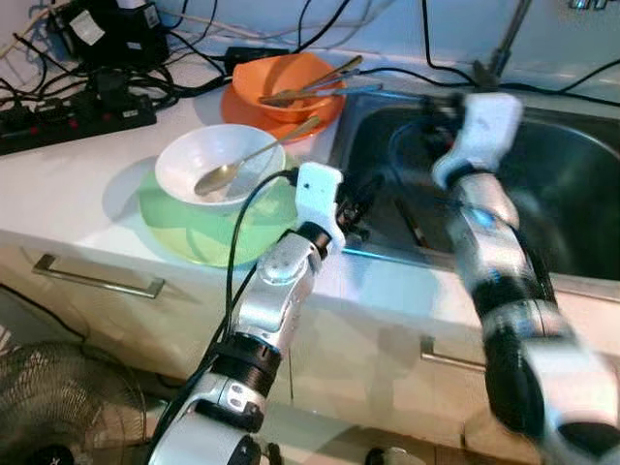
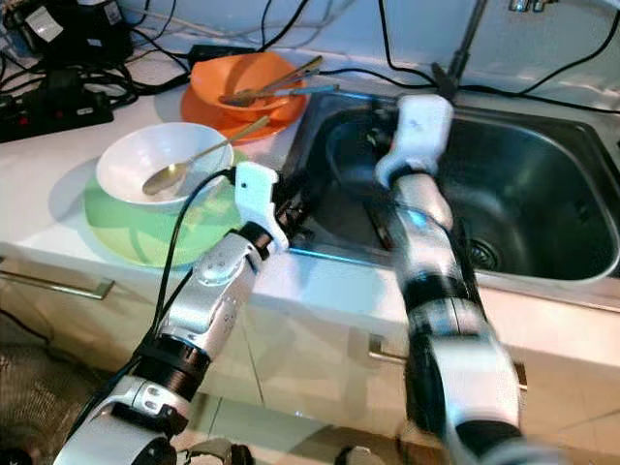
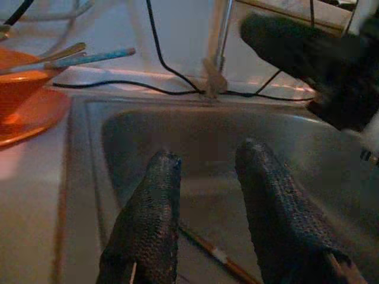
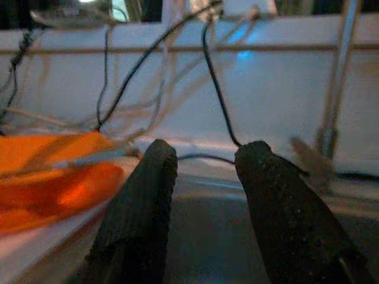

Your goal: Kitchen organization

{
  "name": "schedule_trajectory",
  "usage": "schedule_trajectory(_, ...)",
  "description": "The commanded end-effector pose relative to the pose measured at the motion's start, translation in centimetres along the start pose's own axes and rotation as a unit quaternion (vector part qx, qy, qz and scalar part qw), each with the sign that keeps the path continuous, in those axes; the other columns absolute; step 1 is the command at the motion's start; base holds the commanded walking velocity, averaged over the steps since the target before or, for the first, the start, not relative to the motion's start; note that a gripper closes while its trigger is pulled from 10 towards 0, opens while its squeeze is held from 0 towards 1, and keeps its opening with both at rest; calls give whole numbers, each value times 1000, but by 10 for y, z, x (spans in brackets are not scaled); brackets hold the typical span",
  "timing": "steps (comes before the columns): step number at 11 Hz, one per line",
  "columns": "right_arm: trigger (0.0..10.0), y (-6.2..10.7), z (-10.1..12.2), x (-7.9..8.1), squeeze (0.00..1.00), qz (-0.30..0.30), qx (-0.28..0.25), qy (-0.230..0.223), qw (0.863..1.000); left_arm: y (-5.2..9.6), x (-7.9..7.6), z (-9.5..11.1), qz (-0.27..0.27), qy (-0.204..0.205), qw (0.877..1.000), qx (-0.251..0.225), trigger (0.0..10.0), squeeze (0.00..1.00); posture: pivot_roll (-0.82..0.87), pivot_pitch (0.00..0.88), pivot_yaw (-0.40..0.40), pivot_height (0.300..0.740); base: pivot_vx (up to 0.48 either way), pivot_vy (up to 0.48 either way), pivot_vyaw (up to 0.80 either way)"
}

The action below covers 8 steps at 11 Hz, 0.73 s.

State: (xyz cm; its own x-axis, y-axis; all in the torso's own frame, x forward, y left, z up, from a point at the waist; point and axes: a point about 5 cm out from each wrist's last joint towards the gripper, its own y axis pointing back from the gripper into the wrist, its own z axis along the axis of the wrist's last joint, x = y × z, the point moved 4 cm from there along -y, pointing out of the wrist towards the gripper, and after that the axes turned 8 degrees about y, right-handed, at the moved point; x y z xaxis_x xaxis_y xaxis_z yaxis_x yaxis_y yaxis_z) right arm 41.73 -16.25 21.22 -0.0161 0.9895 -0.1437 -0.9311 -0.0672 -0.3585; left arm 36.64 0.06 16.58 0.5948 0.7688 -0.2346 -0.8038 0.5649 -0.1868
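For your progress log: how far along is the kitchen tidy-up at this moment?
Done: chopsticks lie in the sink. In hand: nothing; the left gripper and right gripper hang open over the sink. Left: white bowl with spoon, green plate, orange bowl.

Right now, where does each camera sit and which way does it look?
Left and right eye views: on the head, looking down at the counter, sink, white bowl, and both silver arms.
Left wrist view: along the left gripper into the sink.
Right wrist view: along the right gripper toward the back wall.
Shared: both wrist views catch the orange bowl.
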Motion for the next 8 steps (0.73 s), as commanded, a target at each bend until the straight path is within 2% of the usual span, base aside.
schedule_trajectory(1,10000,9,3,3,0,11,-17,4,1000,0,-7,-1,-3,4,1000,-9,10000,0,-4,62,10,740,0,0,0)
schedule_trajectory(2,10000,17,-2,3,0,15,-14,3,1000,0,-8,-1,-2,4,1000,-9,10000,0,-11,57,11,740,0,0,0)
schedule_trajectory(3,10000,36,-20,3,0,27,9,14,999,2,-8,-3,-3,-2,1000,-8,10000,0,-14,52,13,740,0,0,0)
schedule_trajectory(5,10000,54,-31,6,0,37,31,18,999,4,-7,-4,-3,-6,1000,-9,10000,0,-18,47,16,740,0,0,0)
schedule_trajectory(7,10000,64,-34,15,0,46,39,9,998,8,-7,0,-5,-31,999,-15,10000,0,-17,44,21,740,0,0,0)
schedule_trajectory(8,10000,64,-32,20,0,46,39,1,998,6,-8,12,-11,-58,998,-30,10000,0,-11,50,25,740,0,0,0)
